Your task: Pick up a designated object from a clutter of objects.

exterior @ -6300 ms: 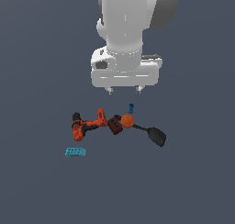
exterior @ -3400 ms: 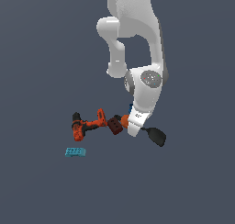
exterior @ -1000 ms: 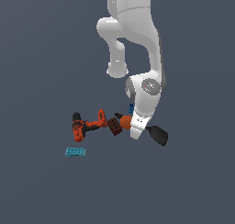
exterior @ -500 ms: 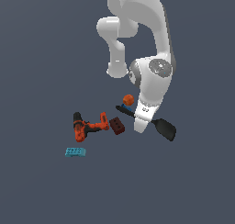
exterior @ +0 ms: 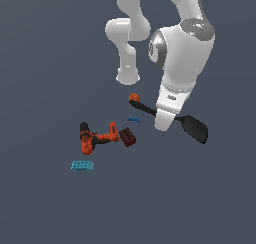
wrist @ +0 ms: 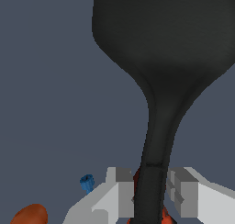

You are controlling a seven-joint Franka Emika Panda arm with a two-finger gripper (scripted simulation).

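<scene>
In the exterior view you have the black spatula (exterior: 192, 126) in the end effector (exterior: 165, 122): its blade juts toward the exterior view's right of the white hand and its thin handle runs back toward the exterior view's left. Judging by how it hangs clear of the other items, the pick looks essentially done; what seems left is only to carry it a little higher and hold it steady. The orange ball (exterior: 133, 97) sits at the far tip of the handle, touching or just beside it, I cannot tell which. On the worktop (exterior: 45, 203) below, the tiny blue piece (exterior: 133, 120), the dark red-brown block (exterior: 128, 136), the orange-and-black drill (exterior: 95, 137) and the teal studded brick (exterior: 82, 165) lie apart from the spatula.

Against the frame half a second earlier, the arm and spatula sit higher, and the ball has shifted up with the handle end; drill, block and brick lie as they did.

In the wrist view you see the fingers (wrist: 120, 191) pinching the spatula's neck from both sides, the broad blade filling the frame beyond.
</scene>
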